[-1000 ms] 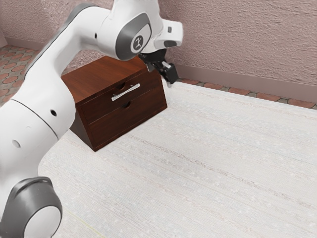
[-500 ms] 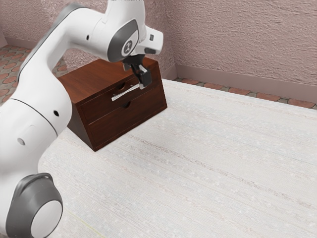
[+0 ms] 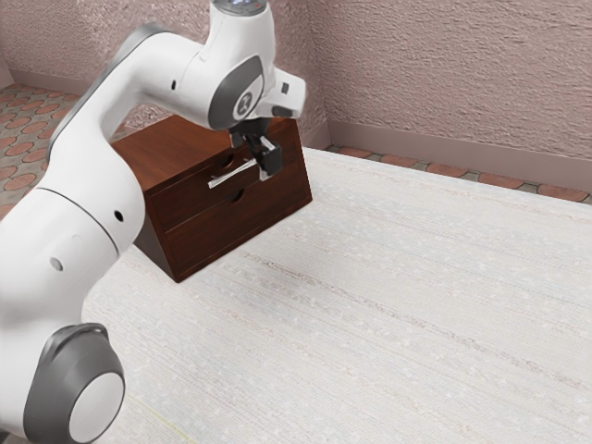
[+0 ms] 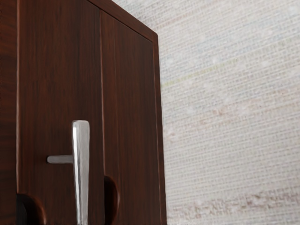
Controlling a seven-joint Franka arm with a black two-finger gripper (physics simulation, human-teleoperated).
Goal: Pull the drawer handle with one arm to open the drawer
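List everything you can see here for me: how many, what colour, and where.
Drawer cabinet: one, dark brown wood, on the table's far corner.
Drawer fronts: two, dark brown, one above the other.
Handle: one, silver bar, on the upper drawer front.
Table: one, whitish woven surface, under the cabinet.
Wall: pink, rough, behind the table.
Floor: reddish brick tiles, beside the table.
Robot arm: one, white with grey joints, coming in from the exterior view's left.
End effector: one, black, at the handle's end toward the exterior view's right.
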